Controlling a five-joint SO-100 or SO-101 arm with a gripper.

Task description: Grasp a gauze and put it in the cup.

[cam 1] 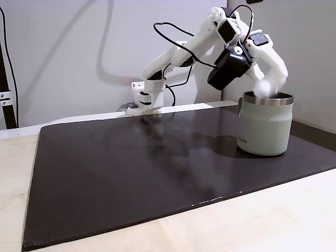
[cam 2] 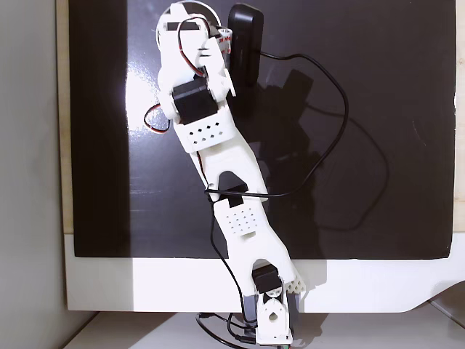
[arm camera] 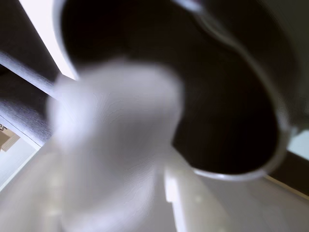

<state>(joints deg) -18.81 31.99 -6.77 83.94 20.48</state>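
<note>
In a fixed view from the side, a pale wooden surface [cam 1: 16, 199] carries a large dark mat [cam 1: 136, 173] that spans most of the picture from left to right. Behind it stands a plain light wall [cam 1: 63, 52], with a soft shadow of the arm cast on it. The arm's white base [cam 1: 145, 100] is fixed at the far edge of the mat, left of centre, and black cables [cam 1: 173, 31] loop along the arm. From there the white arm [cam 1: 184, 52] reaches up and to the right.

At the right side of the mat stands the cup [cam 1: 264, 126], upright, pale green with a shiny steel rim. The claw [cam 1: 269, 86] hangs directly over the cup's mouth, pointing down at a slant. A blurred white gauze [cam 1: 265, 88] sits at its tip, just above the rim and apart from the cup's wall. The claw is opening to let go of the gauze, though the blur hides how far apart the fingers stand.

In the wrist view the gauze [arm camera: 116, 140] is a soft white blur in the left half, in front of the dark inside of the cup [arm camera: 227, 96], whose bright rim curves down the right side.

In a fixed view from above, the arm [cam 2: 218, 160] runs up from the base [cam 2: 269, 320] at the bottom edge, over the glossy mat [cam 2: 378, 131], and covers the claw and most of the cup.
</note>
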